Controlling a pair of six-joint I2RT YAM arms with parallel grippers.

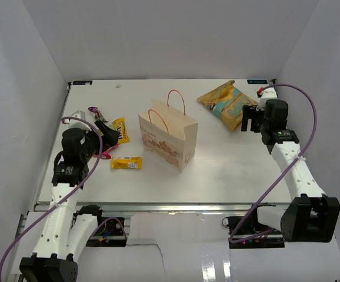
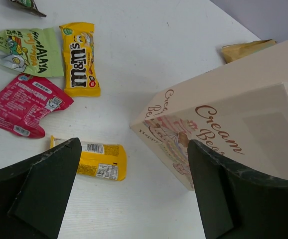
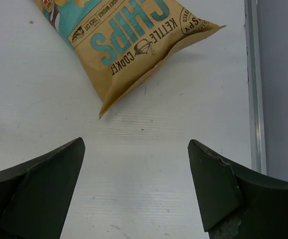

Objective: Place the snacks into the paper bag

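The beige paper bag (image 1: 165,140) stands upright mid-table with its orange-red handles up; it also shows in the left wrist view (image 2: 233,124). The golden chip bag (image 1: 225,103) lies flat at the back right, and in the right wrist view (image 3: 129,35) it is just ahead of the fingers. My right gripper (image 1: 250,120) (image 3: 134,147) is open and empty beside it. My left gripper (image 1: 106,134) (image 2: 134,149) is open and empty above the candy. A yellow M&M's packet (image 2: 79,59), a light green packet (image 2: 32,50), a red-pink packet (image 2: 27,104) and a second yellow packet (image 2: 99,162) lie flat. A purple packet (image 1: 95,111) lies farther back.
White walls enclose the table on the left, back and right. A metal rail (image 3: 251,84) runs along the table's right edge close to the right gripper. The paper bag stands between the candy group and the chip bag.
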